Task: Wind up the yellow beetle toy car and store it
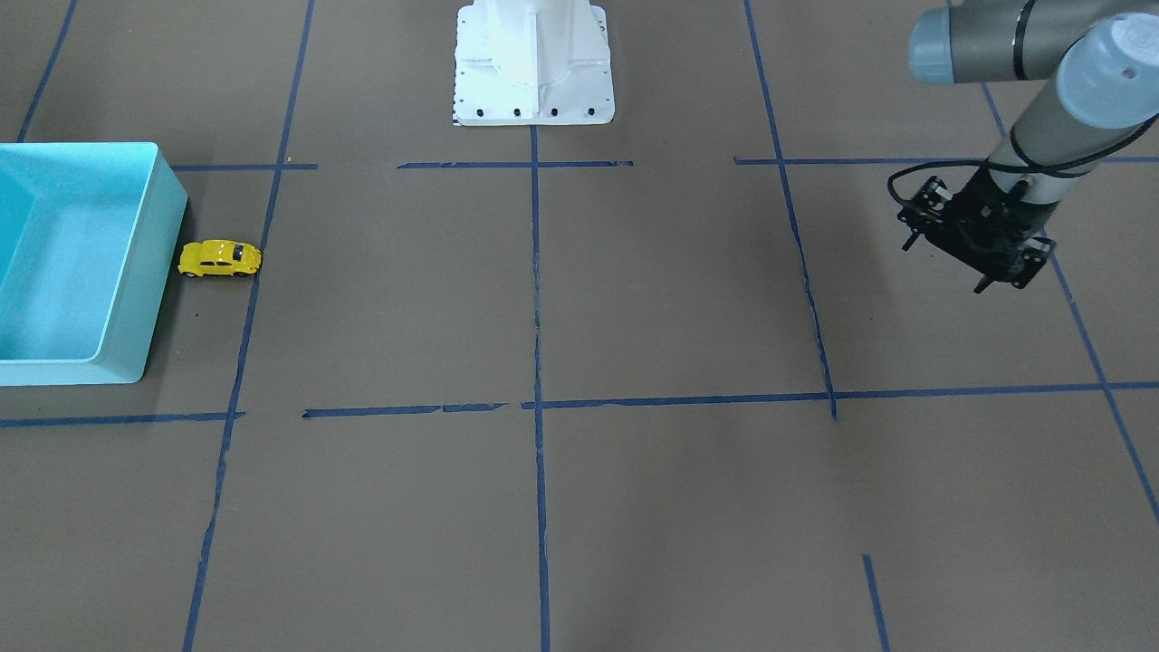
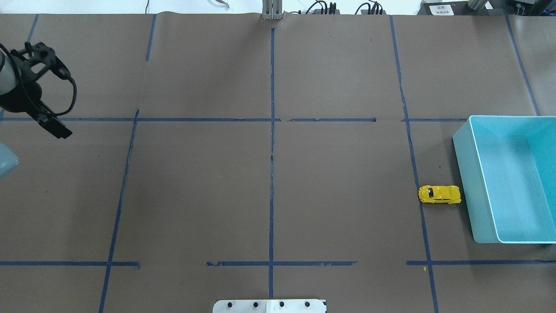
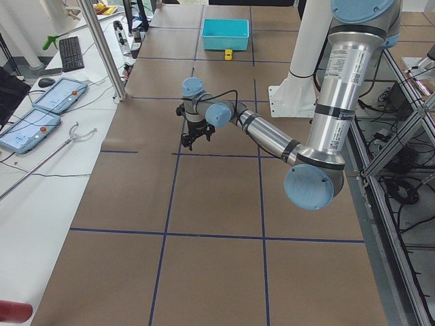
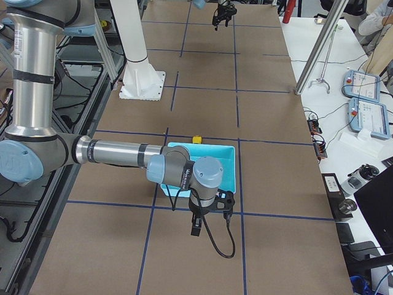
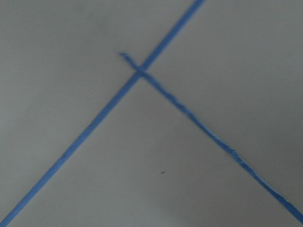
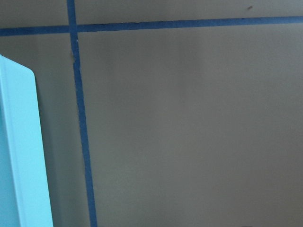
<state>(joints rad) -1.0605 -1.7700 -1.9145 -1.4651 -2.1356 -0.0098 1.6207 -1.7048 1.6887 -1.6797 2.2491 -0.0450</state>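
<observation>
The yellow beetle toy car (image 1: pixel 220 258) stands on its wheels on the brown table, right beside the outer wall of the light blue bin (image 1: pixel 154 263). The overhead view shows the car (image 2: pixel 439 194) just left of the bin (image 2: pixel 467 174). My left gripper (image 1: pixel 955 263) hangs above the table far on the other side, empty, with its fingers apart; it also shows in the overhead view (image 2: pixel 45 102). My right gripper (image 4: pixel 196 227) shows only in the exterior right view, above the table by the bin's side away from the car; it is open.
The robot's white base (image 1: pixel 534 63) stands at the middle of the table's robot-side edge. Blue tape lines cross the brown table cover. The right wrist view shows a bin edge (image 6: pixel 21 156) at its left. Tablets and cables lie on a side bench (image 4: pixel 362 104).
</observation>
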